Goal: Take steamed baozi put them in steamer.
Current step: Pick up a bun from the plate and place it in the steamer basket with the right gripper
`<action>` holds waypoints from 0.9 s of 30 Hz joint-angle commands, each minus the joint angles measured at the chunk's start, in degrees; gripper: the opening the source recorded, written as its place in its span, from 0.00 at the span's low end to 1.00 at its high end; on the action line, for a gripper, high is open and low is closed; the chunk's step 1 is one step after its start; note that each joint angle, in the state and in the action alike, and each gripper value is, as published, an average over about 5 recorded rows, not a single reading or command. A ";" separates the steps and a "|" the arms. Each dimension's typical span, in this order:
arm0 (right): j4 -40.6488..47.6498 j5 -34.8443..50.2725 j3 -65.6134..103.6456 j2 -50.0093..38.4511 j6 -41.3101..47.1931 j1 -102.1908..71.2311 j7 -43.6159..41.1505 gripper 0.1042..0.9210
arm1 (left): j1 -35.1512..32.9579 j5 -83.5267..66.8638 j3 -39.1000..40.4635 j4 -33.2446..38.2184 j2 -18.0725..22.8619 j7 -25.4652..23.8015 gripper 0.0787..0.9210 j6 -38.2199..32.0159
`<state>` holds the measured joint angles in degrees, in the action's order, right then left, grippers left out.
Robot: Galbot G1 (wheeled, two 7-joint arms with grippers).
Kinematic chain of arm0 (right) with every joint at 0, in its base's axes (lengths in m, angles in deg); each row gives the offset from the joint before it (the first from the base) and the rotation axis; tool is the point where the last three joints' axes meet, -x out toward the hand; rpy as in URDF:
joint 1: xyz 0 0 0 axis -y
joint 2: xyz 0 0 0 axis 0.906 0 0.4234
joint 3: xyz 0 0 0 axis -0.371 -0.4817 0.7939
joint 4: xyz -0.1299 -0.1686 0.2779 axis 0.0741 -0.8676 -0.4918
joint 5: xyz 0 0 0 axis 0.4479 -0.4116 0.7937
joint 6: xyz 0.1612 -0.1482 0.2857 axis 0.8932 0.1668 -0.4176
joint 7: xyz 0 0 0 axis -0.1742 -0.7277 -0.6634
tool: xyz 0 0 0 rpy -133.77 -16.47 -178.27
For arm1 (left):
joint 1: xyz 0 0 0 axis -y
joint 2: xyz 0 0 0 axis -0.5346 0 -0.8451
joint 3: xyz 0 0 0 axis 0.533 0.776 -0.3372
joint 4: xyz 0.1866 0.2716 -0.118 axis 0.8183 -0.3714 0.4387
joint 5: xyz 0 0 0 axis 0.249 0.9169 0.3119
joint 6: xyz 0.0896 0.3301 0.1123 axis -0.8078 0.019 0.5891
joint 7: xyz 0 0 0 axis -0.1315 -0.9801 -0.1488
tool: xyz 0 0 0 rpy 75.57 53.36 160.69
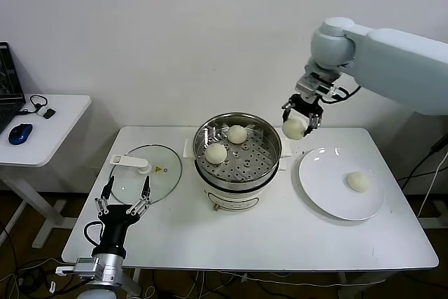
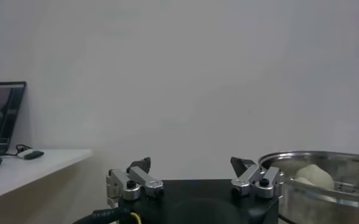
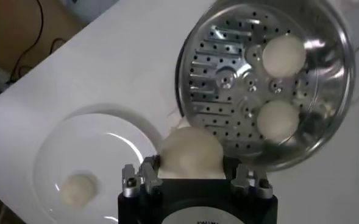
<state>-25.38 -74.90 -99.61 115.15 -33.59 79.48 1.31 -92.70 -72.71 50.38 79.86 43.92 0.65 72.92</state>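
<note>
Right gripper [image 3: 194,182] fingertips are hidden behind the held baozi [image 3: 190,155] in the right wrist view. Steamer [image 2: 325,182] is cut off at the left wrist frame edge. Laptop [image 1: 8,82] is cropped in the head view; its screen content can't be read.

The steamer [image 1: 238,150] stood mid-bench [image 1: 280,243] with two buns [image 1: 215,153] on its tray. A lid [image 1: 147,171] lay to its left, a plate [image 1: 341,183] to its right carrying one bun [image 1: 358,181]. Another bun [image 1: 294,127] hung above, between steamer and plate.
</note>
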 commanded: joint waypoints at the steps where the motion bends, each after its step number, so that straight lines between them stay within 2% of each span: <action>1: 0.25 -5.80 3.78 12.62 -4.93 -4.46 0.54 0.69 | -0.06 -0.18 -0.44 0.31 0.14 0.03 0.88 0.17; 9: 2.33 -10.73 5.99 17.86 -6.78 -11.15 0.61 0.69 | 0.02 -0.49 -0.95 0.37 0.20 0.06 0.88 0.33; 27: 1.61 -14.66 6.74 17.14 -7.22 -17.50 0.85 0.69 | 0.12 -0.38 -0.75 -0.07 0.39 0.04 0.88 0.39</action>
<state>-23.64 -87.50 -93.51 130.72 -40.22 64.97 2.08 -92.61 -73.17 49.54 79.87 44.22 0.72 73.35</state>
